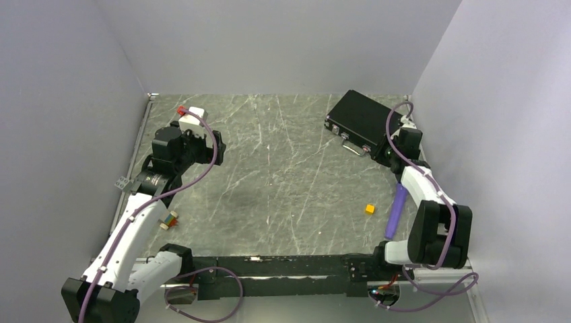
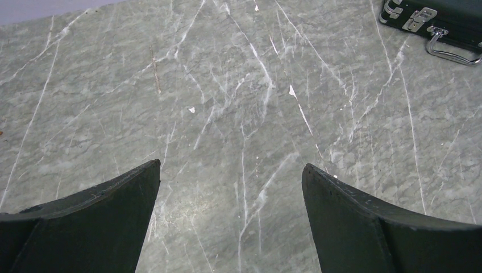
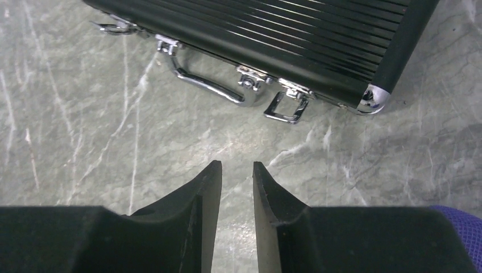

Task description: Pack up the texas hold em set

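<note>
Tabletop (image 1: 283,182) in a grey stone pattern with white veins spreads between pale lilac walls (image 1: 269,40) that close it in on three sides. The black briefcase (image 1: 360,121) lies shut and flat at the far right. It is turned at an angle, ribbed lid up, with its silver handle (image 3: 210,85) and latches (image 3: 287,105) facing the middle of the table.

Just off the briefcase's near right corner, the right gripper (image 3: 236,168) points at that front edge. Its fingers are drawn to a narrow slit with nothing between them. Well to the left of the briefcase, the left gripper (image 2: 230,170) hangs over bare surface, spread wide and holding nothing.

Nearer than the briefcase, a small yellow cube (image 1: 370,208) and a purple stick (image 1: 395,212) lie close together but not touching. Far to the briefcase's left, a small multicoloured item (image 1: 168,221) sits partly behind the left arm (image 1: 135,229), too small to identify.

The briefcase's contents are hidden. The left wrist view shows only its corner. The latch nearest the chrome corner juts outward, and I cannot tell whether it is fastened.
</note>
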Tool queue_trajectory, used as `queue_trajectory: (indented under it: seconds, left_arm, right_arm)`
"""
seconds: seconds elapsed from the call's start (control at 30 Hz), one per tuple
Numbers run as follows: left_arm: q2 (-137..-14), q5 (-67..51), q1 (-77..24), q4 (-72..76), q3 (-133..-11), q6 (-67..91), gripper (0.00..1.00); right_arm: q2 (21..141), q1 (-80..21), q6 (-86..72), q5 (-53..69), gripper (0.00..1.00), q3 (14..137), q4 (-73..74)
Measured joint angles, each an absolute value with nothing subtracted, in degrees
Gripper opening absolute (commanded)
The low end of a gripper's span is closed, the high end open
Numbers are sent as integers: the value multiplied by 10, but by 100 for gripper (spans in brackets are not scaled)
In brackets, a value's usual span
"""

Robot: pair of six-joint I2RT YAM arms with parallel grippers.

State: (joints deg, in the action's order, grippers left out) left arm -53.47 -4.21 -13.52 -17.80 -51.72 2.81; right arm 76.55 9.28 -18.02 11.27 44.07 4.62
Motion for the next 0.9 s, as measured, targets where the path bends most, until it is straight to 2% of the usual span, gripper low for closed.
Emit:
queue_trajectory:
  seconds: [0.27, 0.9]
  left_arm:
    - [-535, -42, -135, -178, -517, 28, 98]
    - [-541, -42, -135, -178, -517, 28, 98]
  right_arm:
    - [837, 93, -176, 80, 29, 480, 43]
    - [901, 93, -174, 62, 28, 529, 45]
